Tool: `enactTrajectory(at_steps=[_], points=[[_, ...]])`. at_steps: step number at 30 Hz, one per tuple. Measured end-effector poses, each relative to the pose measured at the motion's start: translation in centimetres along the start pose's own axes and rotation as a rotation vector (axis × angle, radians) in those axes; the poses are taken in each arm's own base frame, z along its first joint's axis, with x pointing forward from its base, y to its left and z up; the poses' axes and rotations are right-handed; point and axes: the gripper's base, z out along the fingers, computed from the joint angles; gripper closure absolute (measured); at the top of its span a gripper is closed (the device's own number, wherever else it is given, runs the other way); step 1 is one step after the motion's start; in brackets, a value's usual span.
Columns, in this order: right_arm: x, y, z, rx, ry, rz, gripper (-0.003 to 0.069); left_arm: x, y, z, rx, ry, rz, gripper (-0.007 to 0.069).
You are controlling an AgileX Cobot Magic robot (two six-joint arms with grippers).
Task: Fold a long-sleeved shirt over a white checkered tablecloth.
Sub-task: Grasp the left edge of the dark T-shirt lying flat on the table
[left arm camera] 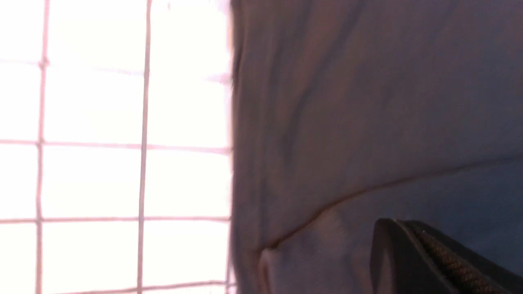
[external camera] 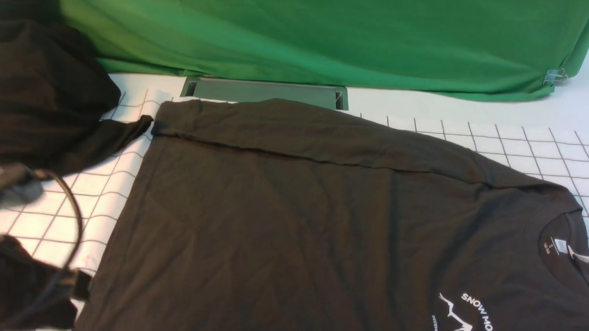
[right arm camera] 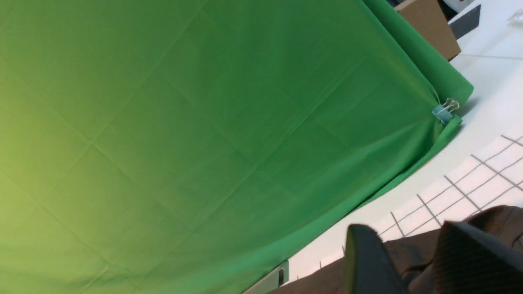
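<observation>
The long-sleeved shirt [external camera: 292,210] lies flat on the tablecloth [external camera: 524,145], collar to the right. Its white mountain print [external camera: 467,317] and neck label [external camera: 560,245] show, and one sleeve is folded along the far edge. At the left a bunch of dark fabric [external camera: 39,84] lies heaped on the table, beyond my left arm [external camera: 10,193]. In the left wrist view my left gripper [left arm camera: 392,224] has its fingers pressed together above the shirt [left arm camera: 347,102] near a hem seam. My right gripper [right arm camera: 402,228] is partly open and closing, well above the table; it is out of the front view.
A green draped cloth [external camera: 330,32] hangs along the back, held by a binder clip [external camera: 554,76]. A grey slot [external camera: 265,92] lies in the table just past the shirt's far edge. A cardboard box [right arm camera: 429,24] stands behind the green cloth.
</observation>
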Motion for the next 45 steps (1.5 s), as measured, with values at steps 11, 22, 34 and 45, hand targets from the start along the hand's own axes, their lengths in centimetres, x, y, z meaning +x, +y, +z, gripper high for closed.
enactTrajectory(at_steps=[11, 22, 34, 45], points=[[-1.7, 7.5, 3.4, -0.020, 0.727, -0.446, 0.0651, 0.8, -2.5, 3.7, -0.108, 0.171, 0.264, 0.0621], [2.1, 8.7, 8.1, -0.039, 1.112, -0.578, 0.0649, 0.8, -2.7, 6.7, -0.242, 0.240, 0.336, 0.0355], [2.4, 9.6, 8.5, -0.105, 1.053, -0.584, 0.0648, 1.0, -2.7, 8.3, -0.238, 0.316, 0.297, 0.0274], [2.3, 9.6, 8.5, -0.106, 1.050, -0.583, 0.0644, 1.0, -3.0, 7.9, -0.221, 0.374, 0.330, 0.0612]])
